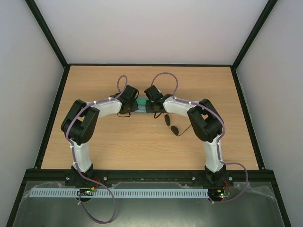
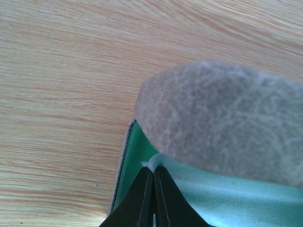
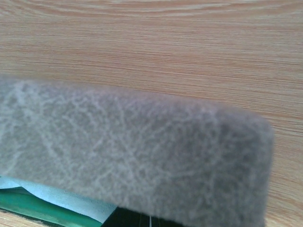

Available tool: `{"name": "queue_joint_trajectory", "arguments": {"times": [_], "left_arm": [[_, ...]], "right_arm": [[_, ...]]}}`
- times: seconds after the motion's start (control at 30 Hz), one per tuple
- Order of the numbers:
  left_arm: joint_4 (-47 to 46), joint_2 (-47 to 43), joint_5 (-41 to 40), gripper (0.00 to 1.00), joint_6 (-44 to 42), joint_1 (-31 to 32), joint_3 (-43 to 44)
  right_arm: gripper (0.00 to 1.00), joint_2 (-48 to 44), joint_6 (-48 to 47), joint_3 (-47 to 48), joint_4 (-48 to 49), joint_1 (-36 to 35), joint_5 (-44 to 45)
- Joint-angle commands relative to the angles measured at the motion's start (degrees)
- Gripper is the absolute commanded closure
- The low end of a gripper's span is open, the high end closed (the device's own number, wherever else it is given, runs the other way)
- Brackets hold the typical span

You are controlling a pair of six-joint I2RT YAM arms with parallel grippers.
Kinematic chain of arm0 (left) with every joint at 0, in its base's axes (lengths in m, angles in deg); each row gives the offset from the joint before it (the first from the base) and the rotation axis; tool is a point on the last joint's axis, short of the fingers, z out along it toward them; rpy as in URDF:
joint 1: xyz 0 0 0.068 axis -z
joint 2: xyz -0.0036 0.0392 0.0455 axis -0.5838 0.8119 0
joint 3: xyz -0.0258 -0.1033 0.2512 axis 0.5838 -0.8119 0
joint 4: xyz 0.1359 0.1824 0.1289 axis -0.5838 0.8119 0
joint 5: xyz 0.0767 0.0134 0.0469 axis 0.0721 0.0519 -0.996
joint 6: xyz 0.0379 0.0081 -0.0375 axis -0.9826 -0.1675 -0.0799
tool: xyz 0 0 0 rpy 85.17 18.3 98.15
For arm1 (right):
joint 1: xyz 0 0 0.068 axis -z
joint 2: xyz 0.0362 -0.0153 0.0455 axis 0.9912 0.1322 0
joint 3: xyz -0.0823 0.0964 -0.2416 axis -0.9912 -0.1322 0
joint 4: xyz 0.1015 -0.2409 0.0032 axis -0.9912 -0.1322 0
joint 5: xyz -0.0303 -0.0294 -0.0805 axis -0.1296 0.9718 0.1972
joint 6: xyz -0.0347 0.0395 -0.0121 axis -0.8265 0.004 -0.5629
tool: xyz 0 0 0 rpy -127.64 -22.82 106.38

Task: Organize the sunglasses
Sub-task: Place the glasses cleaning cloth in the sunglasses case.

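- The grey case (image 1: pixel 141 105) lies open on the surface (image 1: pixel 118 146), with a light blue cloth (image 3: pixel 61 196) inside.
- The left hand (image 2: pixel 152 182) is closed, pinching the cloth.
- The right hand (image 1: pixel 151 105) is closed; what it holds is unclear.
- The sunglasses (image 1: pixel 172 126) lie on the surface near the case.

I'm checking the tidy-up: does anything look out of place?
Yes. The sunglasses lie loose on the table, outside the case, nearer the arm bases and to its right. As far as shows, the case holds only a light blue cloth under its grey lid.
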Motion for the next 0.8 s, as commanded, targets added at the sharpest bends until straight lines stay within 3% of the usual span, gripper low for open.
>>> {"name": "queue_joint_trajectory", "arguments": {"times": [0.0, 0.13, 0.37, 0.67, 0.77], "left_arm": [[-0.21, 0.29, -1.20, 0.96, -0.37, -0.87, 0.33], [-0.30, 0.21, -1.02, 0.93, -0.60, -0.87, 0.45], [0.00, -0.79, -1.15, 0.81, -0.05, -0.95, -0.13], [0.59, -7.05, -0.34, 0.80, 1.34, -0.92, -2.01], [1.20, -10.97, 0.60, 0.71, 1.92, -0.88, -2.67]], "right_arm": [[0.98, 1.34, -0.68, 1.35, -1.09, 0.80, 1.89], [0.98, 1.34, -0.68, 1.35, -1.09, 0.80, 1.91], [0.85, 0.82, -0.89, 1.27, -1.18, 0.79, 1.80], [0.77, -3.89, -1.41, -0.08, -0.55, 0.79, 0.59], [0.72, -7.34, -1.36, -1.20, -0.88, 0.79, 0.02]]}}
